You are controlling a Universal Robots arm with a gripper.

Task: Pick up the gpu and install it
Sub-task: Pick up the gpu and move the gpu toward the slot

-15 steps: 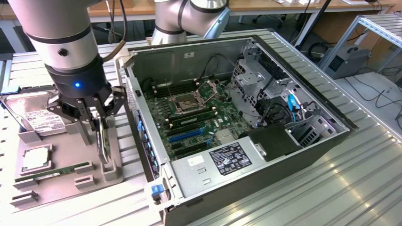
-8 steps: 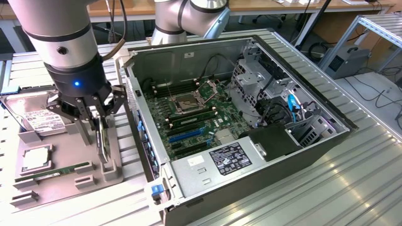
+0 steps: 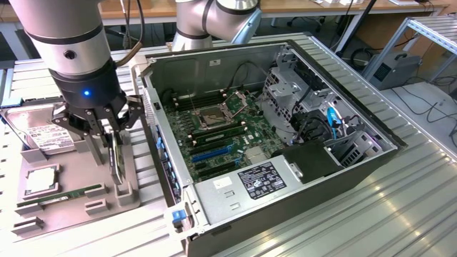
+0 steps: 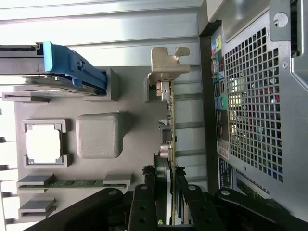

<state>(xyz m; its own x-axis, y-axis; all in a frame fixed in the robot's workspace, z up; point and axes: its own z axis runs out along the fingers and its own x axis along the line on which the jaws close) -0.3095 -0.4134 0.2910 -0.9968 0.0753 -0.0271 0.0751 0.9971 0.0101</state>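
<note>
We see the gripper point(image 3: 114, 140) lowered over the gray holder tray point(image 3: 68, 217), its fingers point(image 3: 130, 119) pressed in from both sides on the gpu point(image 3: 119, 163), which hangs upright on edge out of its slot, just beside the open computer case point(image 3: 357, 166) on the exterior view's left. In the wrist view the gripper point(image 4: 168, 204) clamps the gpu point(image 4: 171, 120) near its middle, with the card's silvery bracket point(image 4: 168, 60) at the far end. A memory stick point(image 3: 61, 196) and a hard drive point(image 3: 43, 134) lie in the same tray.
</note>
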